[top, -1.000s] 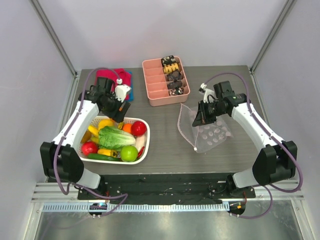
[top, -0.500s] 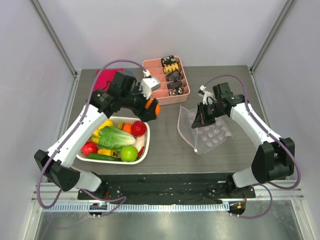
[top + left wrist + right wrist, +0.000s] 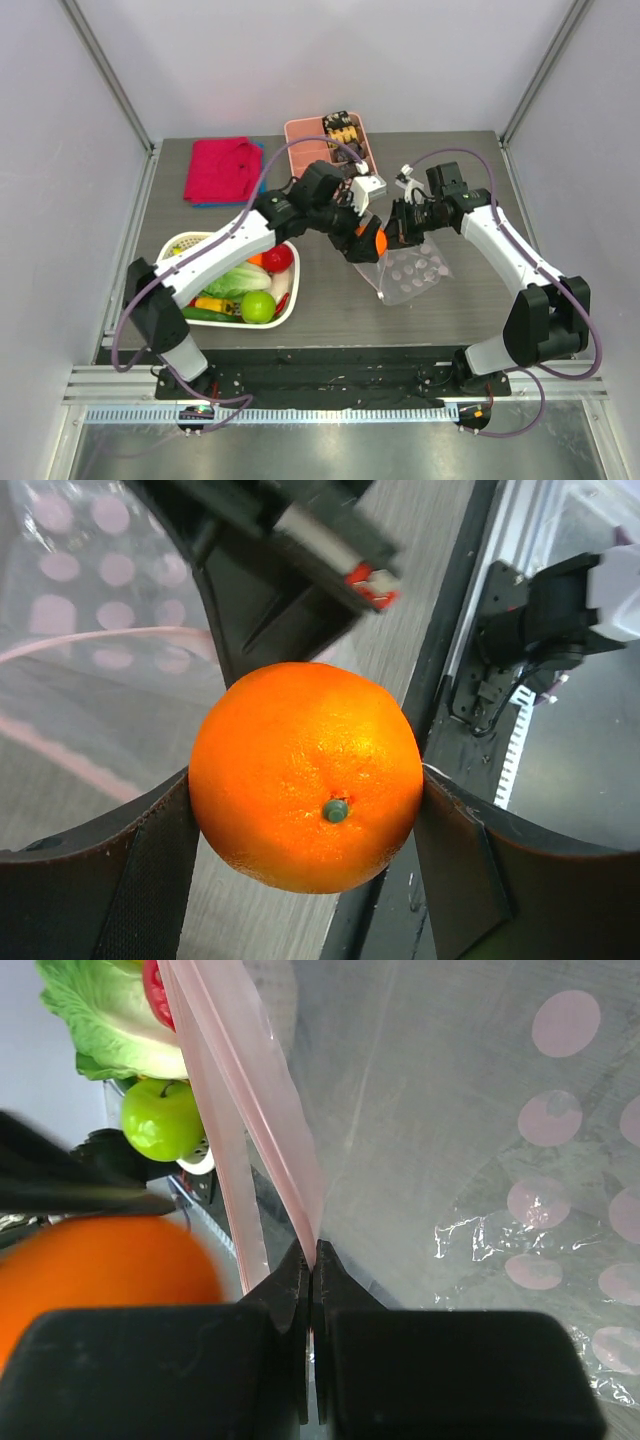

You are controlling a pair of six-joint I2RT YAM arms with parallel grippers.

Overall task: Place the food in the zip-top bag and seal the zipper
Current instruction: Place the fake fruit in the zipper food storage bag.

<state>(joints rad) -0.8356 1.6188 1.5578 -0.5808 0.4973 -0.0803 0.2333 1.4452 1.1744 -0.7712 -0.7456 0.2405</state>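
Observation:
My left gripper is shut on an orange and holds it at the open mouth of the zip-top bag, right next to my right gripper. My right gripper is shut on the bag's upper pink zipper strip and holds that edge lifted. The clear dotted bag also shows in the left wrist view. The orange shows blurred in the right wrist view. Lettuce, a green apple, a red fruit and yellow peppers lie in the white basket.
A pink compartment tray with dark and yellow snack pieces stands at the back, partly hidden by my left arm. Red and blue folded cloths lie at the back left. The table's front edge runs just below the basket and bag.
My left arm has swung right from the basket across the table, carrying the orange to the bag's mouth. My right gripper has stayed shut on the bag's edge, holding it lifted.

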